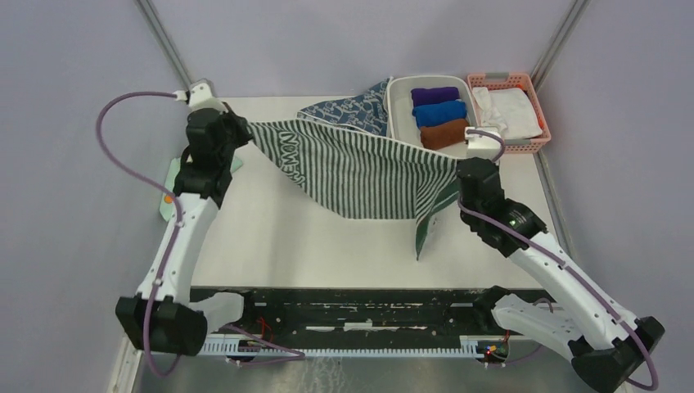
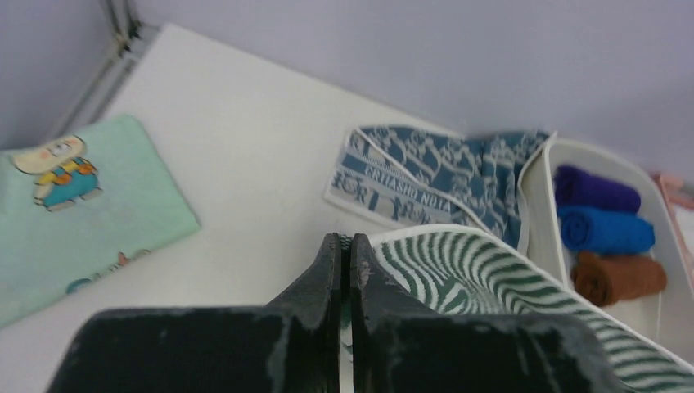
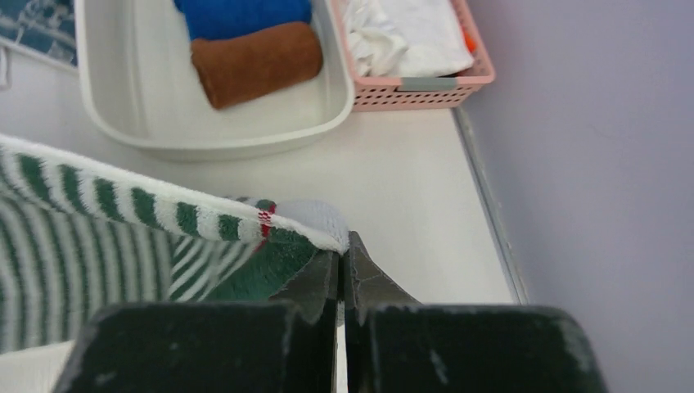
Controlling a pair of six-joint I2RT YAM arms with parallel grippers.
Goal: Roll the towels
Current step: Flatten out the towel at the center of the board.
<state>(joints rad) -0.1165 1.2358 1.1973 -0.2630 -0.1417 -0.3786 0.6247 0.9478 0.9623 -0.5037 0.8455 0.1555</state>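
The green-and-white striped towel (image 1: 360, 168) with white lettering hangs stretched in the air between both grippers, sagging in the middle above the table. My left gripper (image 1: 243, 129) is shut on its left corner; the left wrist view shows the gripper (image 2: 344, 239) pinching the striped towel (image 2: 491, 286). My right gripper (image 1: 460, 164) is shut on the right corner, which the right wrist view shows at the gripper (image 3: 343, 246), with the towel (image 3: 123, 229) to its left; a loose end dangles below. The blue-grey patterned towel (image 1: 352, 108) lies flat at the back, partly behind the striped one; it also shows in the left wrist view (image 2: 442, 176).
A white bin (image 1: 399, 123) at the back right holds purple, blue and brown rolls. A pink basket (image 1: 536, 106) with white cloth stands beside it. A mint-green cartoon cloth (image 2: 82, 213) lies at the table's left edge. Grey walls enclose the table.
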